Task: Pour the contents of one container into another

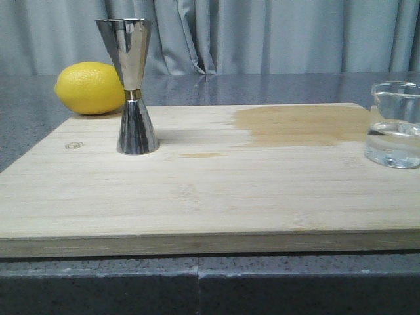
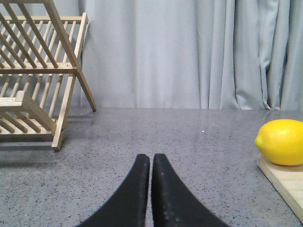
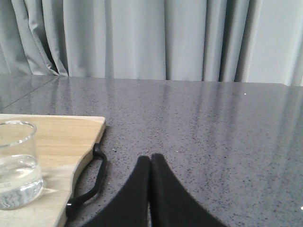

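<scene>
1. Front view shows your two task items well apart on the cutting board (image 1: 197, 197): the beaker (image 1: 395, 125) stands upright at the board's right edge, partly filled with clear liquid, and the steel jigger (image 1: 134, 85) stands upright toward the back left. Neither arm appears in this view.
2. Your right claw (image 3: 150, 161) hovers over the bare counter (image 3: 213, 123) beside the board, fingers pressed together and holding nothing. The beaker sits near it, just across the board's black handle loop (image 3: 92, 182).
3. Your left claw (image 2: 150, 161) is likewise closed and empty over the counter, with the lemon (image 2: 281, 142) off to one side and a wooden dish rack (image 2: 38, 75) to the other.
4. Nothing is grasped yet, so the pour looks unstarted. You'll need to spread the right claw before approaching; going in closed would likely knock the beaker over.
5. Glass is slick: a light pinch could let it slip or rotate mid-tilt.
6. The jigger is tall with a narrow waist and flared mouth, so a bump may topple it, and a fast tilt may overshoot the cup. The darker patch (image 1: 302, 125) on the board looks like a damp stain.
</scene>
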You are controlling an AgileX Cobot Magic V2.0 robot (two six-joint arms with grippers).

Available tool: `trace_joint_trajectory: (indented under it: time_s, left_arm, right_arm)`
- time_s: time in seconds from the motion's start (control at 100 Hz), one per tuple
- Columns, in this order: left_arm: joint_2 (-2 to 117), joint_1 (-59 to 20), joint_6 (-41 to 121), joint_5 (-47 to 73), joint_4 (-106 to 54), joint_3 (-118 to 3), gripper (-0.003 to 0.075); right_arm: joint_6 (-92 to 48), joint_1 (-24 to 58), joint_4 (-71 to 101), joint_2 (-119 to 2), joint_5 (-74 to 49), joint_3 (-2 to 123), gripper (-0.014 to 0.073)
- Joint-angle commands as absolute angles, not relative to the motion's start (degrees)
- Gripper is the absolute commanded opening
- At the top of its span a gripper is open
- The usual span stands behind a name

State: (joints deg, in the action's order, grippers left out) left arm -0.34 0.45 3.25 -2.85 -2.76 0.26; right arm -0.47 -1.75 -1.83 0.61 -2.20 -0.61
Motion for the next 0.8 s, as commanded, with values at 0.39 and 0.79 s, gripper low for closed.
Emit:
trace_joint_trajectory:
  time_s: [0.39,0.79]
  left_arm:
    - [-1.62,0.06,3.22,-7.2,-3.25,1.86,-0.0019]
    - [-1.62,0.06,3.22,-7.7,-3.25,1.86,-0.0019]
  right_arm:
    - [-0.69,-2.09,-2.34,1.56,2.12,-1.22,-0.0072]
    - [-0.69,-2.09,-2.34,1.56,2.12,-1.22,-0.0072]
